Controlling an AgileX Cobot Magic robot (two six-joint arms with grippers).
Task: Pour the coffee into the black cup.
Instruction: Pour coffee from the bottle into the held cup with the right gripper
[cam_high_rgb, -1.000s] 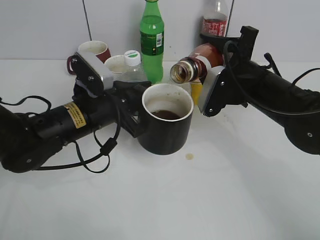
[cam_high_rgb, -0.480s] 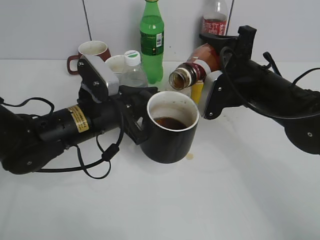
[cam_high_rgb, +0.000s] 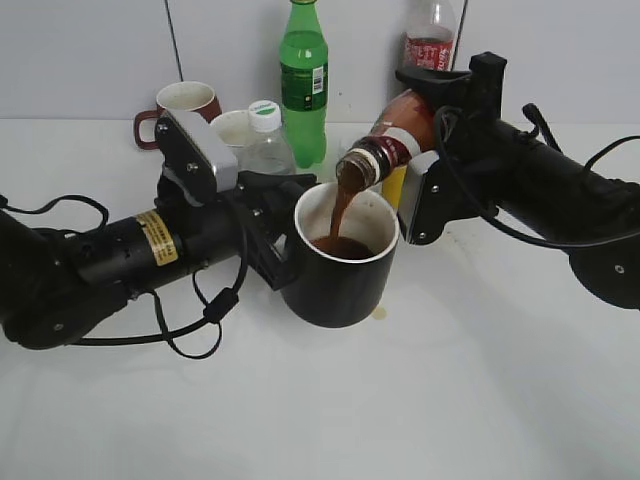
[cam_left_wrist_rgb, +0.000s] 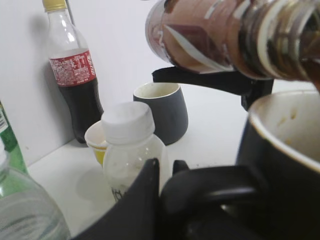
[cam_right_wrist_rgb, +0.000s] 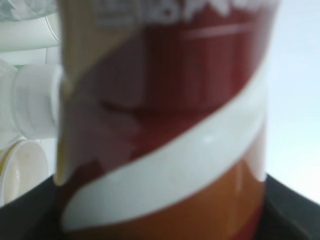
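Note:
The black cup (cam_high_rgb: 340, 280), white inside, is held just above the table by my left gripper (cam_high_rgb: 272, 240), which is shut on its handle; the cup also shows in the left wrist view (cam_left_wrist_rgb: 285, 150), with the gripper (cam_left_wrist_rgb: 165, 175) on its handle. My right gripper (cam_high_rgb: 440, 110) is shut on the coffee bottle (cam_high_rgb: 395, 140) with its red, white and orange label. The bottle is tilted mouth-down over the cup. A brown stream of coffee (cam_high_rgb: 338, 215) runs into the cup. The bottle fills the right wrist view (cam_right_wrist_rgb: 165, 125).
Behind the cup stand a green bottle (cam_high_rgb: 303, 80), a clear bottle with a white cap (cam_high_rgb: 265, 140), a red mug (cam_high_rgb: 185, 105), a cola bottle (cam_high_rgb: 430, 40), a small yellow cup (cam_left_wrist_rgb: 97, 142) and a grey cup (cam_left_wrist_rgb: 162, 112). A coffee spot (cam_high_rgb: 379, 313) lies on the table.
The right gripper tipped the bottle further down over the cup; coffee now streams out. The left gripper moved the cup slightly right.

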